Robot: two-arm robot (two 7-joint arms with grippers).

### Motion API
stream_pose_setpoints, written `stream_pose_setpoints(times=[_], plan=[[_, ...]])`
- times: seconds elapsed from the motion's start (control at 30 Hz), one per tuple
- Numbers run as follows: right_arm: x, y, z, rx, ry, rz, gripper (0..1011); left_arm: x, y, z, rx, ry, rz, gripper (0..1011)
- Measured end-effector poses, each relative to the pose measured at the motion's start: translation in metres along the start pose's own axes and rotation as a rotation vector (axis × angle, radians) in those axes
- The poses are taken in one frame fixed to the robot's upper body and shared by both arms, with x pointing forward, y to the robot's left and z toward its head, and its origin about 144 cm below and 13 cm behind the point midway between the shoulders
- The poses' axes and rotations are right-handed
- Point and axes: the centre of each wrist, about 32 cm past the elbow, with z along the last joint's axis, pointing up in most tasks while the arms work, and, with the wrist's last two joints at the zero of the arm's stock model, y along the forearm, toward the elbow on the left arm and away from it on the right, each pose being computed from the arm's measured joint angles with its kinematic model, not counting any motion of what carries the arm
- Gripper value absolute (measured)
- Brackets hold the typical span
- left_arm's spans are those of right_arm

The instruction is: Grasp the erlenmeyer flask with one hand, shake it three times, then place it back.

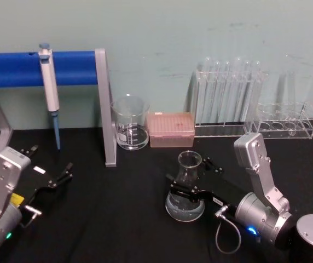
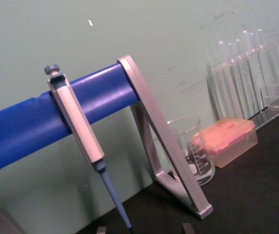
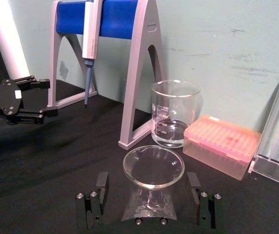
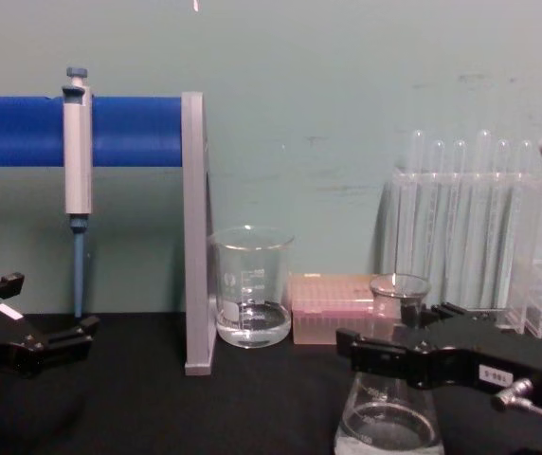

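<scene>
Flask (image 1: pixel 185 205) stood upright on tabletop (image 1: pixel 118 219), centre-right, near side, a little clear liquid in base. Beaker (image 1: pixel 130 123) and pink tip box (image 1: pixel 171 129) sat behind it, toward far wall.

R gripper (image 1: pixel 187 173) was at flask neck, reaching in from the right. Fingers (image 3: pixel 100 190) were spread, one on near side of neck, one on far side. Wrist view showed a gap each side betw. finger and glass, so straddling, not clamped. No contact seen.

L gripper (image 1: pixel 50 163) was low over tabletop at far left, near pipette stand (image 1: pixel 106 109), well apart from flask. Its fingers were apart, holding nothing. Looked parked.

Progress, as judged:
- Approach and alignment: done. Neck sat approx. centred betw. fingers.
- Grasp: not yet made.
- Lift, 3 shakes, set-down: all left to do. Flask base looked flat on tabletop.

So early stage, just before grip.

Next move prob. calls for closing on the neck. Glass is smooth and sides taper, so grip may need to be firm below flared rim or it could slip during shaking. Liquid level was low, spill risk looked small.
</scene>
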Motion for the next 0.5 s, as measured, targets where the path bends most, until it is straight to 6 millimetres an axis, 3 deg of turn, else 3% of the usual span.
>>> stream_pose_setpoints(times=[0.5], plan=[[0.0014, 0.0014, -0.001, 0.004, 0.004, -0.02, 1000, 0.0, 0.0, 0.0, 0.0, 0.0, 0.0, 1001]])
